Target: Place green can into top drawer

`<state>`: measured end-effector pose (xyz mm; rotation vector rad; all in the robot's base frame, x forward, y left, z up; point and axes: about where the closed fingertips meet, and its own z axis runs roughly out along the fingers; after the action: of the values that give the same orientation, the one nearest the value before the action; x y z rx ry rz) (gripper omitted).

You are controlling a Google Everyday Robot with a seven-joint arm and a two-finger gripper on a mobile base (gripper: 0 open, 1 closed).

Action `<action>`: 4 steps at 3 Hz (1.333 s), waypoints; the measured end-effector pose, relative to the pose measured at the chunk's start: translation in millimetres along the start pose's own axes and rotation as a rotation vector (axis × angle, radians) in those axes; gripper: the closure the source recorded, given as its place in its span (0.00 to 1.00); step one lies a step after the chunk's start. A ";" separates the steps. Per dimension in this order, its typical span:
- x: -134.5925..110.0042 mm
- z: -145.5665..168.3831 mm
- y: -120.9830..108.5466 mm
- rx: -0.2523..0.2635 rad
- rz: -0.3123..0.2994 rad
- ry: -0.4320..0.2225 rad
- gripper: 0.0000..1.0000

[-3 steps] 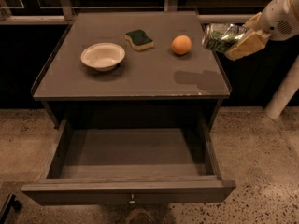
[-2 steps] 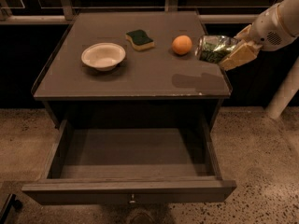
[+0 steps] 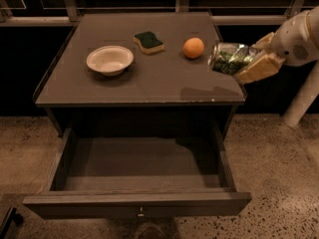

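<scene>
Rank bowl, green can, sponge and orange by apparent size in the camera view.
1. bowl
2. green can, held by the pincer at the table's right edge, perhaps nearer the camera
3. sponge
4. orange, close to the sponge

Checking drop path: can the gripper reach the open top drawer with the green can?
Likely yes. The gripper holds the green can by the tabletop, at its right edge; the top drawer stands pulled out below, opening unobstructed.

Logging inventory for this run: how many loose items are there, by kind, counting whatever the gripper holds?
bowl: 1
sponge: 1
orange: 1
green can: 1, held on its side in the gripper at the right edge of the cabinet top
Total: 4
</scene>
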<state>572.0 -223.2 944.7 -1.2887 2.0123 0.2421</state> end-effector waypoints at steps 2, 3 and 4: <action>53.8 42.4 95.4 -0.147 0.083 0.034 1.00; 55.8 46.8 98.8 -0.152 0.078 0.026 1.00; 75.5 78.9 115.4 -0.185 0.119 -0.004 1.00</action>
<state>493.1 -181.4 813.3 -1.2796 2.1058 0.4969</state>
